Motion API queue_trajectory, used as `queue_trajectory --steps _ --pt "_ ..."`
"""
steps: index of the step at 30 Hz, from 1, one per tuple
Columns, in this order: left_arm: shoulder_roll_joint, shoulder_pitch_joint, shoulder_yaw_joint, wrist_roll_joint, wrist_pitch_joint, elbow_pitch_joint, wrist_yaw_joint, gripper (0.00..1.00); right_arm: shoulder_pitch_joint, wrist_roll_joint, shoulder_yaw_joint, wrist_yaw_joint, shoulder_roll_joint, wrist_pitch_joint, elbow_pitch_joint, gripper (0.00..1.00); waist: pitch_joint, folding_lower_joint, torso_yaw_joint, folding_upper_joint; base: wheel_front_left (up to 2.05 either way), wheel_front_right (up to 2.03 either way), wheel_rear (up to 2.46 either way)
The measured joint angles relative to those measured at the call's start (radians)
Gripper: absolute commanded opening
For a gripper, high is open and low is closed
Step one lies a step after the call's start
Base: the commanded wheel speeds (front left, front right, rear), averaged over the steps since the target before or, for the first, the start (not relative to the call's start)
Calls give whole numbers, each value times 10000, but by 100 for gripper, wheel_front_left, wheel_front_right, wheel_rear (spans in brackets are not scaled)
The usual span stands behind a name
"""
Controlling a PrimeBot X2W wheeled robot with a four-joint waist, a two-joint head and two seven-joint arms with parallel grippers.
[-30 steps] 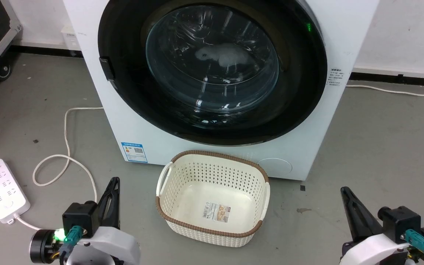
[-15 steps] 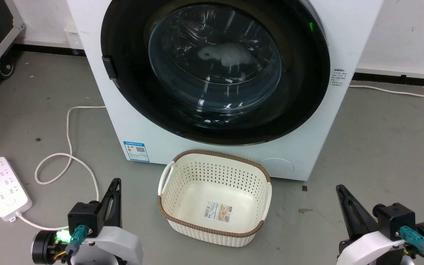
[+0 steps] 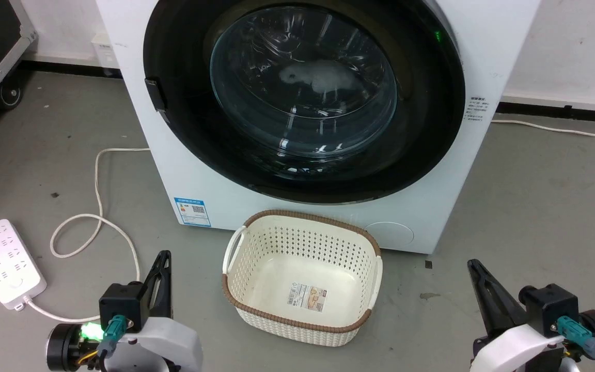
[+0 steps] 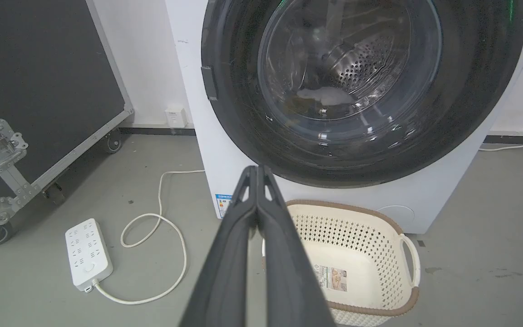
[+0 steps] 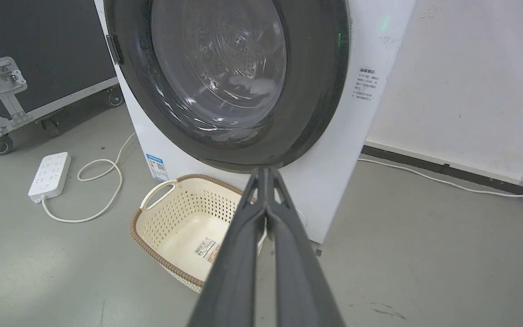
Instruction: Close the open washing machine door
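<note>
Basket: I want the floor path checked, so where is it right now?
In the head view, the basket sits on the floor at centre, close in front of the washer, below the door, between the left gripper and the right gripper.

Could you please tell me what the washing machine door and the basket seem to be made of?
The washing machine door: glossy black rim, probably plastic, around clear glass showing reflections. The basket: cream perforated plastic, seemingly, with a brown woven-look rim.
</note>
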Motion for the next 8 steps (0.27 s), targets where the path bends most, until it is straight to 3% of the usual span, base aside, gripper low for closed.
queue_trajectory --steps 8 --pt "-4 0 13 0 0 -2 0 0 0 0 6 0 0 0 -2 0 0 0 0 0 0 0 0"
